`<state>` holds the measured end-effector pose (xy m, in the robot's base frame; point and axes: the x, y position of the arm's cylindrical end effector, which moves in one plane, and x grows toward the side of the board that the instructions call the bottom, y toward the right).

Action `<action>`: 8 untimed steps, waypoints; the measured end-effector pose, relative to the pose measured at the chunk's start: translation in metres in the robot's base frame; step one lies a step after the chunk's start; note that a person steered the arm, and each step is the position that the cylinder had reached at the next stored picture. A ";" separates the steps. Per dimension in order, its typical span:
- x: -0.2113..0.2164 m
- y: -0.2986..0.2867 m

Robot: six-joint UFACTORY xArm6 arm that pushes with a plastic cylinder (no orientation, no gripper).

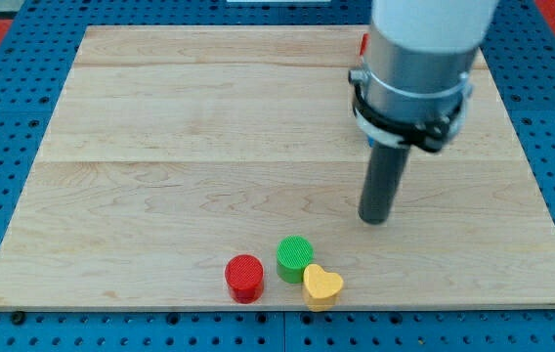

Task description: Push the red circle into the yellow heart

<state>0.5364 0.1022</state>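
Looking down at an angle onto a pale wooden board [209, 147] that lies on a blue pegboard surface [4, 108], the camera view shows one robot arm and three small coloured blocks. The arm [422, 59] enters from the view's top right as a wide grey and white cylinder, with a black ring around its lower part. A straight dark rod hangs from it. My tip [375, 220] sits at the rod's lower end, over bare wood to the right of the board's centre. The arm carries no fingers, only this rod, so nothing is open, closed or gripped.

All three blocks cluster near the board's bottom edge, a little left of the tip and well below it. The red circle [244, 278] is the leftmost of them, standing close to the bottom edge. The green circle [294, 257] stands just to its upper right, near it but with a narrow gap of wood showing between them. The yellow heart [322, 286] lies just below and to the right of the green circle, touching it or nearly so. The red circle and the yellow heart are apart, with the lower part of the green circle between them.

My tip is well apart from all three blocks, touching none. A small red shape [363, 44] shows at the board's top edge, mostly hidden behind the arm.
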 end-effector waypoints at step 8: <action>-0.052 -0.204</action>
<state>0.4848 -0.1016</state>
